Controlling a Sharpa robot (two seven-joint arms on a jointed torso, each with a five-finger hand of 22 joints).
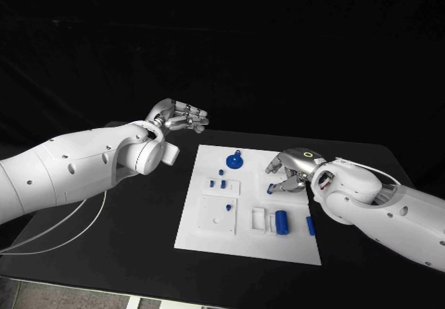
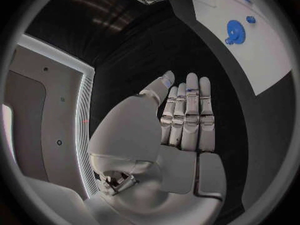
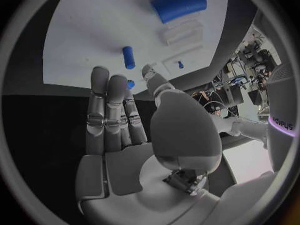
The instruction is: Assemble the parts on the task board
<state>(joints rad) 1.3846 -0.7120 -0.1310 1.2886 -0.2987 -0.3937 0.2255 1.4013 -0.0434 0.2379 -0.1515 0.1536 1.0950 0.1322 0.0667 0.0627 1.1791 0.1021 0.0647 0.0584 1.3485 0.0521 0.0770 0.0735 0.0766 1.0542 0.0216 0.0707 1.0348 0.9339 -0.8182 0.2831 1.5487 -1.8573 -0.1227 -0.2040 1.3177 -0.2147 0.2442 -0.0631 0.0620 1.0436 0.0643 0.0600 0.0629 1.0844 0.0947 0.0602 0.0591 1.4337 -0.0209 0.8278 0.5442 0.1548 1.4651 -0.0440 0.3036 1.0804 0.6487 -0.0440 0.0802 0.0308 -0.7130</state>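
Right hand (image 1: 289, 172) covers part of the task board (image 1: 209, 219) at its far right edge; a small blue part (image 1: 271, 189) sits at its fingertips, whether pinched or just touched can't tell. In the right wrist view the fingers (image 3: 107, 105) hide little of that small blue piece (image 3: 130, 84). Blue cylinder (image 3: 179, 4) there is near the circle's rim, distorted. In the left wrist view the task board is cut by the rim; blue gear (image 2: 234, 31) and a smaller blue bit (image 2: 250, 19) too small to make out. Tiny blue pegs (image 1: 218, 183) on the board in the head view: shape unclear. Worktop (image 1: 111, 257) edges fade into dark.
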